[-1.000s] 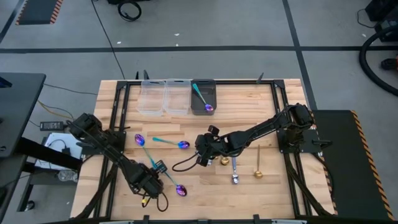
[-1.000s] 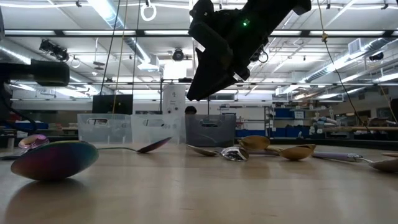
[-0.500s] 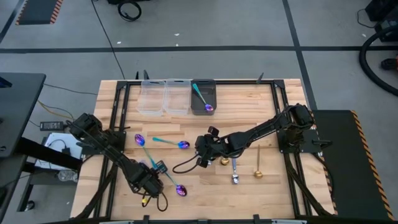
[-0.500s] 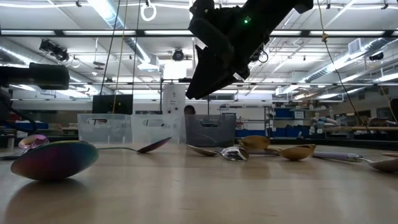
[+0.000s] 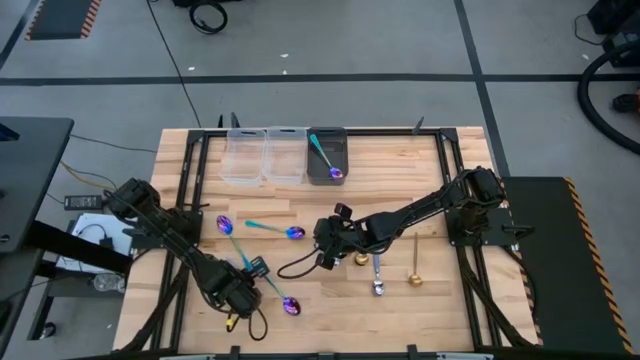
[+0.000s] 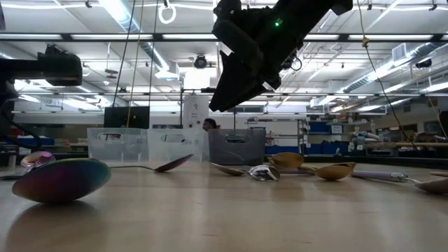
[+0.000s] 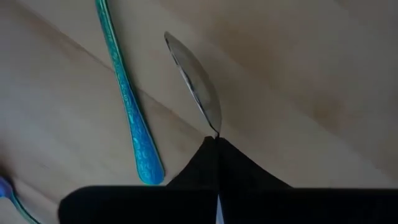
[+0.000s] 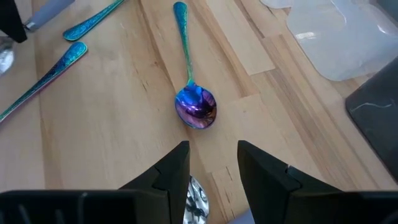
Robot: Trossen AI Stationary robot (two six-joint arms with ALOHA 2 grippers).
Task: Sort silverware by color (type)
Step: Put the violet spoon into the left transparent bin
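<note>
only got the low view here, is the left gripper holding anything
Observer: Yes. The left gripper is shut on a silver spoon, whose bowl sticks out past the fingertips.
Operator: and the arm hanging over the middle, what's it going for
Observer: That is the right gripper, open, with a purple-bowled spoon lying just ahead of its fingers.
Operator: anything in the bins
Observer: One teal-handled spoon lies in the grey bin.

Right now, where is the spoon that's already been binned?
In the high view, the binned spoon lies in the dark bin at the table's far edge, rightmost of three bins, beside the two clear bins.
</note>
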